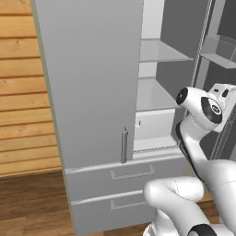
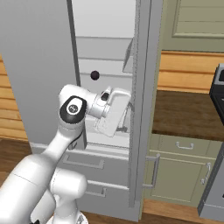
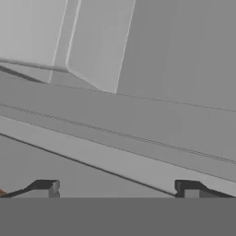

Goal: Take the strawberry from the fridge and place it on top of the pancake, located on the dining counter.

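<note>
1. The gripper (image 3: 117, 189) is spread wide with nothing between its fingers (image 3: 46, 188); it sits low at the open fridge (image 1: 92, 83), near the bottom compartment.
2. Step in hand, as I judge it: reaching in for the strawberry.
3. Do it well: lift the hand and look over the shelves before committing, and keep clear of the door (image 2: 142, 109) edge.
4. A dark round fruit (image 2: 94, 75) sits on a middle shelf (image 2: 105, 78); it is most likely the berry.
5. The other shelves look bare, though the arm hides part of the lower ones.
</note>
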Robot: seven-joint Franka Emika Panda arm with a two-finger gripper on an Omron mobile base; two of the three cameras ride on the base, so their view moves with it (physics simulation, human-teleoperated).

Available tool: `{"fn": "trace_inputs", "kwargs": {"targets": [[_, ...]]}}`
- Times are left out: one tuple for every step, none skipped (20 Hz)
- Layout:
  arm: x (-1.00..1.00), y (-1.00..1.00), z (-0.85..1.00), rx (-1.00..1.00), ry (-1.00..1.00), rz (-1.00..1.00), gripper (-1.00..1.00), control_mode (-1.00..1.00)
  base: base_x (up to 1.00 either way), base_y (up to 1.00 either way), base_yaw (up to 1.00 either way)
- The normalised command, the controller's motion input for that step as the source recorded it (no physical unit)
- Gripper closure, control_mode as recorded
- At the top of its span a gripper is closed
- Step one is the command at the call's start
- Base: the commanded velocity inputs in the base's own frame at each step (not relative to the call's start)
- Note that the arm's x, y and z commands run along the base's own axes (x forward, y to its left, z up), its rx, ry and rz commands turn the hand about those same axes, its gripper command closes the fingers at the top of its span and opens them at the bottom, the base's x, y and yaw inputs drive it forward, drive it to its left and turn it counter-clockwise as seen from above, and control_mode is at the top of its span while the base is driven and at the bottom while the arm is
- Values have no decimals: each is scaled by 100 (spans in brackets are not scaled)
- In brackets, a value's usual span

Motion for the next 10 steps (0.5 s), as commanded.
{"fn": "trace_inputs", "kwargs": {"targets": [[0,-46,0,10,-17,8,-100,-100,0,0,0],[-2,-34,0,7,-16,5,-100,-100,0,0,0],[-1,-24,0,5,-13,5,-100,-100,0,0,0],[-1,-5,0,3,-12,3,-100,-100,0,0,0],[0,0,0,1,-11,1,-100,-100,0,0,0],[-2,0,0,0,-10,1,-100,-100,0,0,0],[-9,9,0,0,-9,0,-100,-100,0,0,0],[-20,43,0,0,-8,1,-100,-100,0,0,0],[-21,56,0,0,-8,1,-100,-100,0,0,0],[-17,56,0,4,-10,0,-100,-100,0,0,0]]}}
